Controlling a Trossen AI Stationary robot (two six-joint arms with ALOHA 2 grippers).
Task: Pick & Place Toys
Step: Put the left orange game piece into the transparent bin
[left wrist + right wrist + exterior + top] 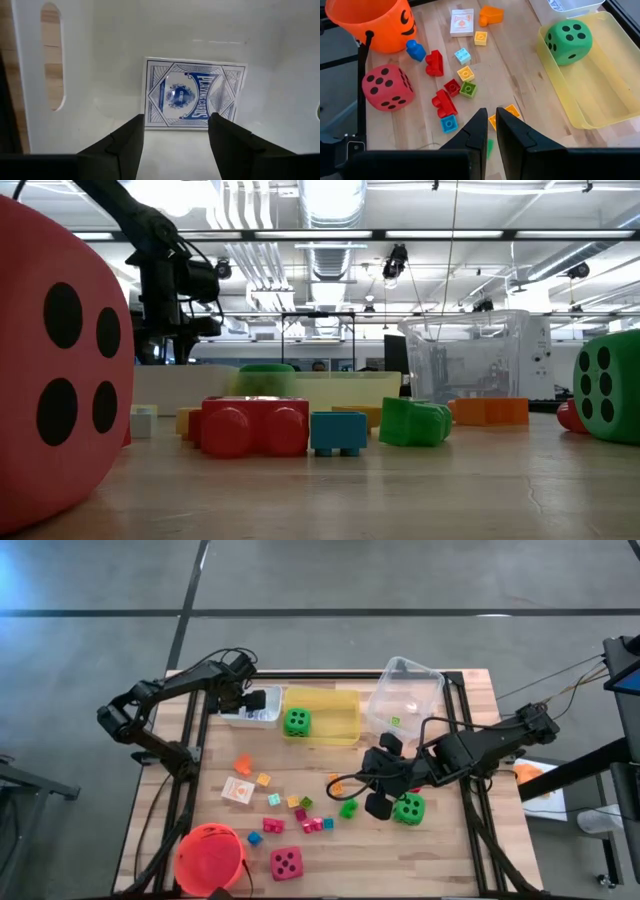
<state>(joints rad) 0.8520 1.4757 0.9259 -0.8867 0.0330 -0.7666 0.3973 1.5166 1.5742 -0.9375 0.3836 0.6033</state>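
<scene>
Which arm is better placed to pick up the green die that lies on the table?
The right: its shut pincer hangs beside the green die. The left pincer is open over the white bin.

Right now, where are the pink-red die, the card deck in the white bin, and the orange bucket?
pink-red die (387, 87), right wrist view, top face.
card deck (194, 95), left wrist view, printed back.
orange bucket (209, 856), high view, inside.

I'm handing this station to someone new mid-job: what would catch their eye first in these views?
Probably the big dice: a pink-red die near the table's front edge beside the orange-red bucket, one green die inside the yellow bin, another green die by the right gripper, which is shut. Next, the left gripper open over a blue-backed card pack lying in the white bin.
</scene>
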